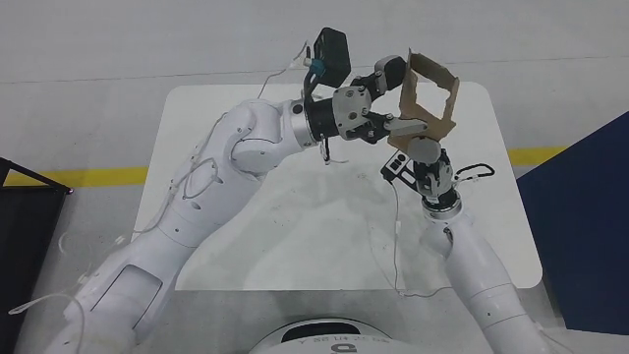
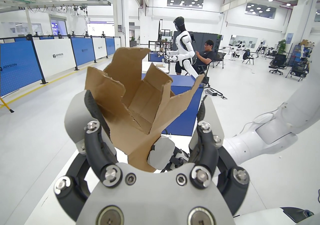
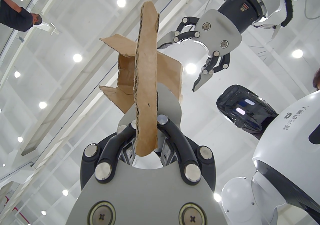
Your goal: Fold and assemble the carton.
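The left gripper (image 1: 391, 98) is spread wide, its fingers straddling the half-opened carton (image 2: 140, 111) held in the air above the table (image 1: 295, 216). Just beneath, the right gripper (image 3: 147, 123) is clamped on the carton's lower flap, so the left looks better placed to fold.

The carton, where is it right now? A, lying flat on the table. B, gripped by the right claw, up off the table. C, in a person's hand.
B: the right claw is shut on a flap of the carton, holding it raised above the table.
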`<state>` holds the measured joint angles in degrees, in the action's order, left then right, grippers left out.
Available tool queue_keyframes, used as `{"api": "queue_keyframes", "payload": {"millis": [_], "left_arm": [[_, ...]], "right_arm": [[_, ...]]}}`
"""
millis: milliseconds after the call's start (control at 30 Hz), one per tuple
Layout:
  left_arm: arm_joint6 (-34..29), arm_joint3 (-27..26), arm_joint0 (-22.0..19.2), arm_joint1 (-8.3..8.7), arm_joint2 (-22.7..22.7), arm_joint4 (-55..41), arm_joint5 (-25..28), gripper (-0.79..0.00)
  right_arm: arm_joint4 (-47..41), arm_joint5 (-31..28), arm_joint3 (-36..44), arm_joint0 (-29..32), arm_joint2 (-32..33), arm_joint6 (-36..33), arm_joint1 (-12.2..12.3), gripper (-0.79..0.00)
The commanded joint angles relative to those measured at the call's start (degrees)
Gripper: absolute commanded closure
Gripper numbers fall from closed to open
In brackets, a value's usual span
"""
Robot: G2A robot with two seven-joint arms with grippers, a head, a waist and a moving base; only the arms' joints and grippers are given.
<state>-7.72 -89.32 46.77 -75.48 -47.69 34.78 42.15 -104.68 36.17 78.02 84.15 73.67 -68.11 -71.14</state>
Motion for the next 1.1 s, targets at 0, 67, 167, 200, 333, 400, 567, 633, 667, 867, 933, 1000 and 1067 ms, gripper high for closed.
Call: {"api": "queue_keyframes", "payload": {"millis": [0,67,167,200,333,400,567,633,667,867,933,1000,1067], "left_arm": [[-1.04,0.14,-0.3,-0.21,0.47,-1.93,0.37,-0.699],[-2.25,0.4,-0.76,-0.42,0.96,-3.28,0.49,-0.693],[-3.19,0.89,-1.43,-0.69,1.25,-3.91,0.3,-0.683],[-3.43,1.07,-1.6,-0.76,1.28,-3.94,0.3,-0.68],[-4.14,1.67,-1.98,-0.96,1.09,-4.06,0.09,-0.628],[-4.64,1.85,-2.06,-1.07,1.1,-4.56,-0.06,-0.548],[-5.87,2.27,-2.7,-1.52,1.55,-6.17,-0.86,-0.379],[-6.5,2.54,-3.07,-1.74,1.9,-6.76,-1.18,-0.354],[-6.87,2.65,-3.32,-1.85,2.08,-6.98,-1.29,-0.342],[-8.5,3.35,-4.58,-2.43,2.75,-7.34,-1.81,-0.336],[-8.75,3.48,-4.89,-2.58,2.81,-6.98,-1.89,-0.348],[-8.88,3.65,-5.07,-2.71,2.81,-6.93,-1.97,-0.366],[-9.11,3.61,-5.37,-2.79,2.62,-5.94,-2.23,-0.385]], "right_arm": [[-0.16,-0.06,0.11,0.01,0.05,-0.06,0.07,0.0],[-0.27,-0.07,0.16,0.02,0.06,-0.07,0.15,0.0],[-0.36,-0.19,0.25,-0.03,0.01,-0.19,0.23,0.0],[-0.46,-0.26,0.27,-0.04,-0.02,-0.26,0.25,0.0],[-0.77,-0.37,0.22,-0.2,-0.1,-0.37,0.37,0.0],[-0.96,-0.41,0.09,-0.32,-0.16,-0.41,0.41,0.0],[-1.15,-0.75,-0.01,-0.67,-0.37,-0.75,0.5,0.0],[-1.29,-0.88,-0.08,-0.8,-0.43,-0.88,0.54,0.0],[-1.4,-0.94,-0.12,-0.84,-0.46,-0.94,0.56,0.0],[-1.91,-1.24,-0.33,-0.97,-0.51,-1.24,0.73,0.0],[-2.07,-1.29,-0.4,-1.01,-0.52,-1.29,0.79,0.0],[-2.35,-1.28,-0.42,-1.07,-0.57,-1.28,0.84,0.0],[-2.48,-1.28,-0.46,-1.14,-0.61,-1.28,0.9,0.0]]}}
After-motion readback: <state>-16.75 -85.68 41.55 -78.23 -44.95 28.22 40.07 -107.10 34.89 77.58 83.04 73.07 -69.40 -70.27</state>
